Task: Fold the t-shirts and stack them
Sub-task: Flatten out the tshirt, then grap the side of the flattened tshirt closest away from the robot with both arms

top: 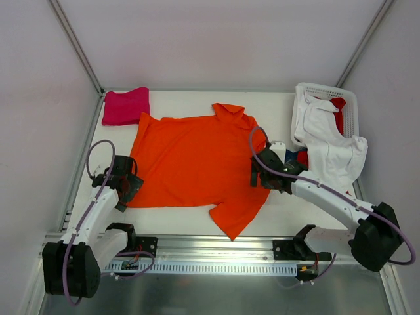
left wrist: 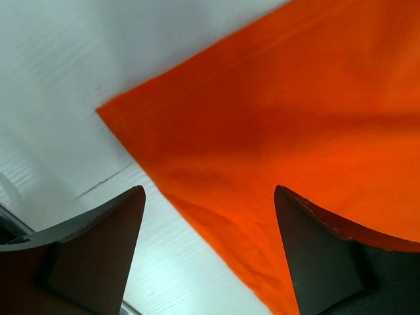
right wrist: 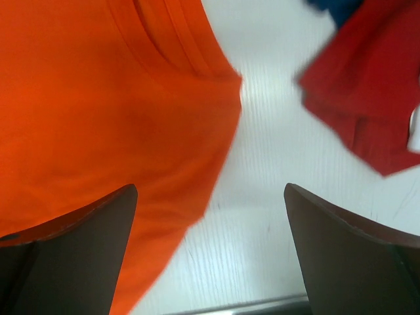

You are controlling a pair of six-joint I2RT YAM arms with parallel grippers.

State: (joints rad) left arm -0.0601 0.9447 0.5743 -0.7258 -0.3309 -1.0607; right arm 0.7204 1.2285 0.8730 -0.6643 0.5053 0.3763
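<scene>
At the far left corner of the counter (top: 275, 111) a magenta-pink t-shirt (top: 125, 105) lies folded into a small flat packet, touching the orange t-shirt (top: 190, 161).

My left arm (top: 98, 210) reaches in from the near left, and my left jaws sit at the orange shirt's near-left corner. In my left wrist view that corner (left wrist: 275, 131) lies beyond my fingers (left wrist: 98, 249). They stand wide apart over cloth and bare counter, and they grip nothing.

The orange shirt lies spread flat across the middle of the counter. Its collar is toward the right, and one flap reaches toward the near edge.

My right arm (top: 328, 193) comes in from the near right, and my right jaws hang over the orange shirt's right edge. They are as wide open as they go and hold nothing. In my right wrist view the orange cloth (right wrist: 98, 111) runs under the left finger (right wrist: 72, 256), with bare counter in the gap. Beyond the gap to the right lies a red t-shirt (right wrist: 367, 85), and a scrap of dark blue t-shirt (right wrist: 335, 6) sits at the top edge of that view.

At the far right corner stands a white slotted basket (top: 348, 98). A white t-shirt (top: 331, 147) hangs over its near rim and spills onto the counter. More red cloth shows inside the basket.
</scene>
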